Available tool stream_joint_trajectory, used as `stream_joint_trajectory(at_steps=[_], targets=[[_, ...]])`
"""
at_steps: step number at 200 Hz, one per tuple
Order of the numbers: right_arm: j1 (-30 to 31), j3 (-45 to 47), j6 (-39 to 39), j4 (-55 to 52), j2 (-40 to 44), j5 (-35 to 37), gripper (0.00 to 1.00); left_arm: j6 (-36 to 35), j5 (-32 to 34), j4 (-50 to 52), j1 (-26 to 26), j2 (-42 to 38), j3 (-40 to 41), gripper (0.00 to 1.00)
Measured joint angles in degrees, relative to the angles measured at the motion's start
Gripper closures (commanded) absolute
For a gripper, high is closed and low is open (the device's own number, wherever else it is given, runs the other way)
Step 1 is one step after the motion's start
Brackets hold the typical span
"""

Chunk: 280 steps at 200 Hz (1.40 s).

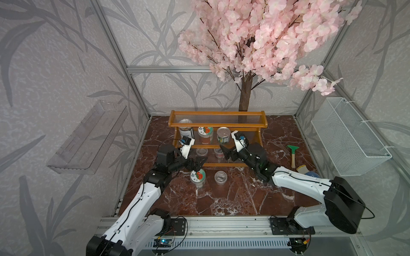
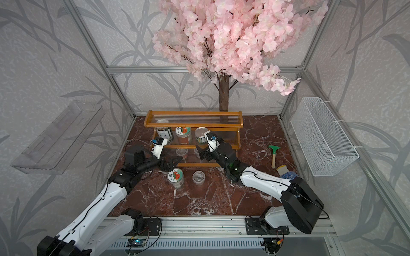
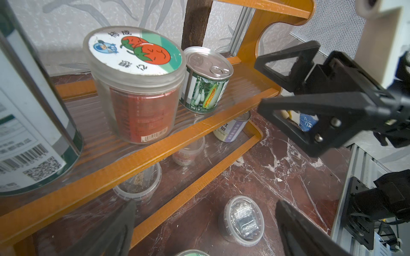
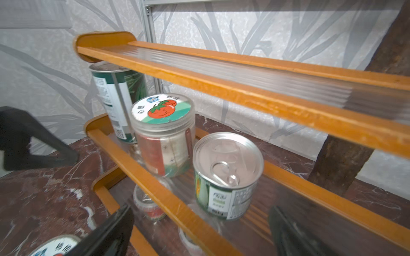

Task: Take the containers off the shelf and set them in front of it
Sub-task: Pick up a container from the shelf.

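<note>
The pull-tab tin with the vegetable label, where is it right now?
In both top views the pull-tab tin stands on the middle tier of the shelf, just right of the tomato-lid jar there.

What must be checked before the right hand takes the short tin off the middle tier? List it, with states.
1. The right hand is open and empty: ok.
2. The short tin stands upright on the shelf's middle tier: ok.
3. Gap between it and the tomato-lid jar beside it wide enough: cannot tell.
4. The left hand is away from the tin: ok.
5. Bare table beside the plastic cup: ok.
</note>
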<state>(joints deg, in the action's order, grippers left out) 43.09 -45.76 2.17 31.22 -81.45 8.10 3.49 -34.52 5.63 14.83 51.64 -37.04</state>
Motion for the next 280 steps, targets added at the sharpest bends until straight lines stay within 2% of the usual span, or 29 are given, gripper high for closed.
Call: stream_joint_trajectory(at_steps=[54,155,204,280], targets=[[-2.4,-4.5,0.3,-2.4,-7.8,0.5,0.01,0.1,0.0,0.1,0.0,-1.8,0.0,0.00],[-2.8,-12.0,-0.2,-1.5,-14.3,0.0,0.00,0.1,0.0,0.2,0.0,-2.1,0.0,0.00],[-3.1,-13.6,-0.2,-1.6,-15.1,-0.6,0.22,0.1,0.0,0.2,0.0,-2.1,0.0,0.00],[-3.1,-13.2,-1.4,-2.2,-14.3,-1.9,0.33,0.6,-1.2,-0.2,0.0,-2.5,0.2,0.00]])
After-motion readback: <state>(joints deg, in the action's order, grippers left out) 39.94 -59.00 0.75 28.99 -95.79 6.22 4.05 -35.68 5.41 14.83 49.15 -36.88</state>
